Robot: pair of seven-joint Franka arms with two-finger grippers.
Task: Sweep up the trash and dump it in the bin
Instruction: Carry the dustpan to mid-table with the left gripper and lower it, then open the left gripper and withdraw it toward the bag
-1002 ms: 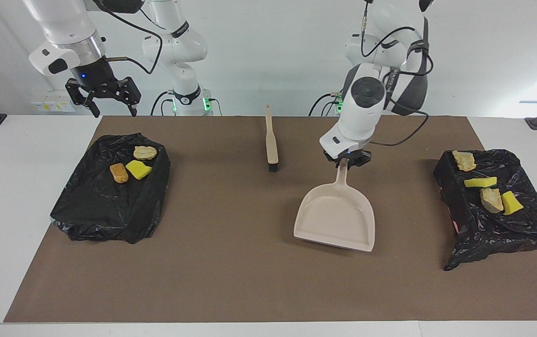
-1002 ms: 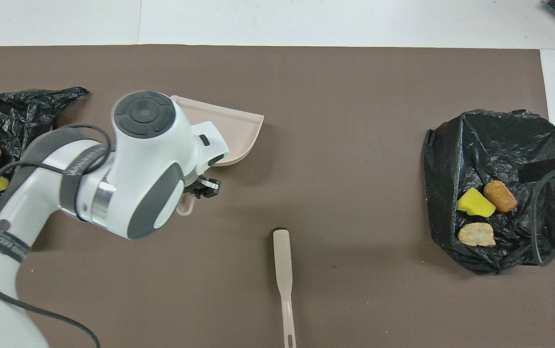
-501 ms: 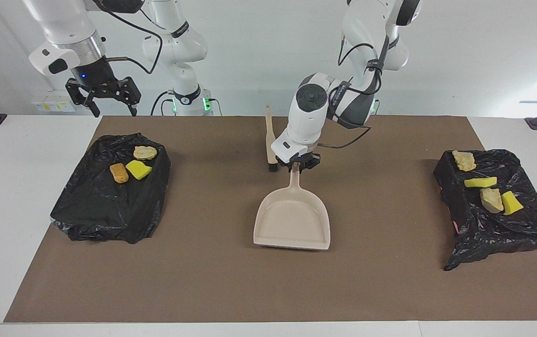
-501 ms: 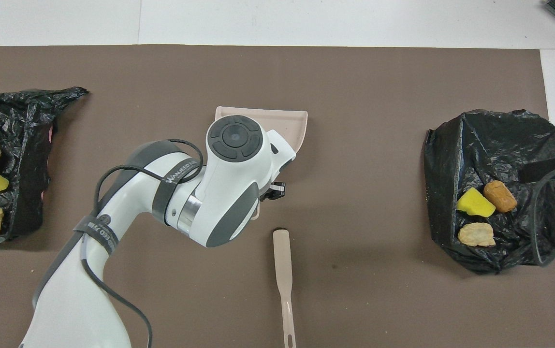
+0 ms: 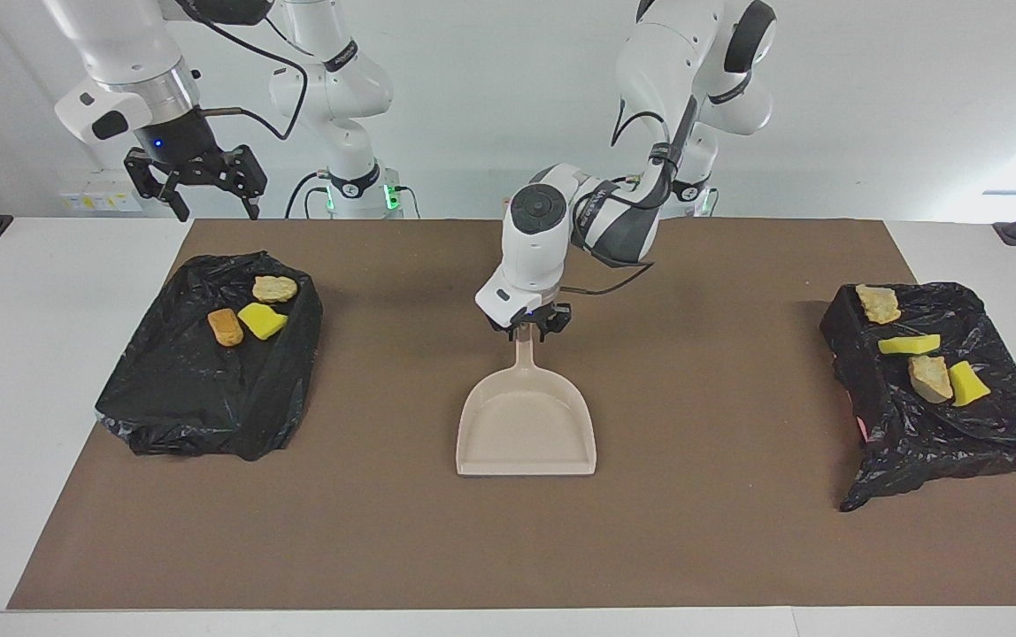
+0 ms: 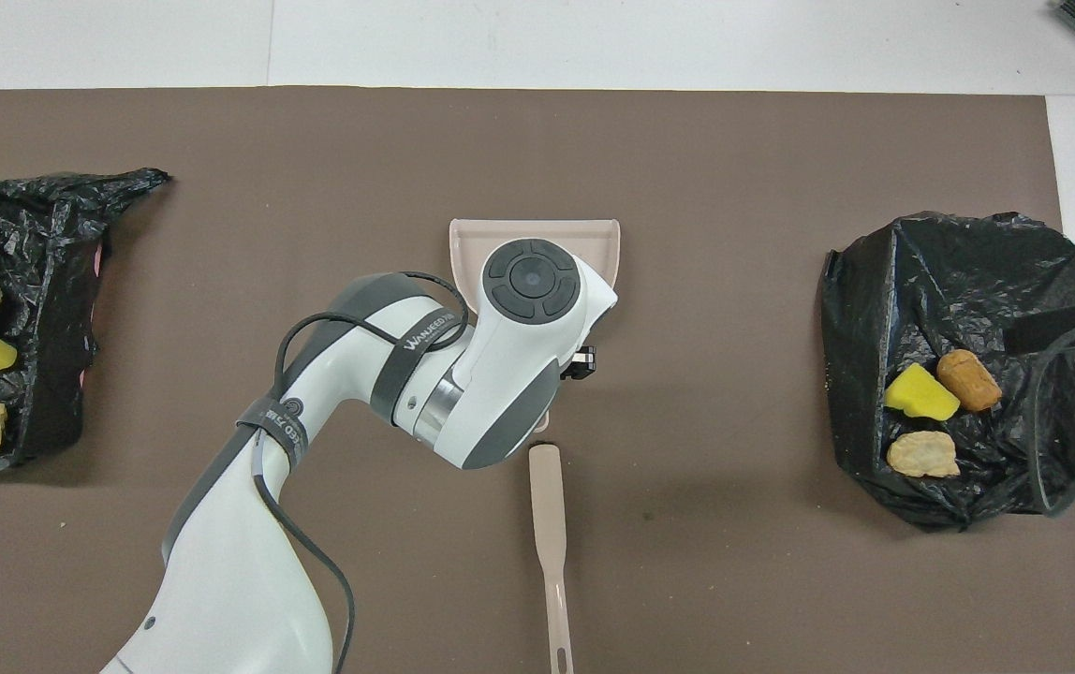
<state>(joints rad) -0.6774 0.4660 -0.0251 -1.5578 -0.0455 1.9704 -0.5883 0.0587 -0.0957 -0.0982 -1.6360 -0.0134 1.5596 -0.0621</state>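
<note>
My left gripper is opening around the handle of the empty beige dustpan, which sits low at the middle of the brown mat with its mouth pointing away from the robots. In the overhead view the arm covers most of the dustpan. Trash lies in two black-bag bins. The bin at the right arm's end holds a tan lump, an orange-brown lump and a yellow chunk. The bin at the left arm's end holds several scraps. My right gripper is open, raised by its bin.
The beige brush lies on the mat nearer to the robots than the dustpan, its handle pointing at the robots. The left arm hides it in the facing view. The brown mat covers most of the white table.
My left arm has carried the dustpan from near its own end toward the middle of the mat and squared it up. The right arm has not moved.
</note>
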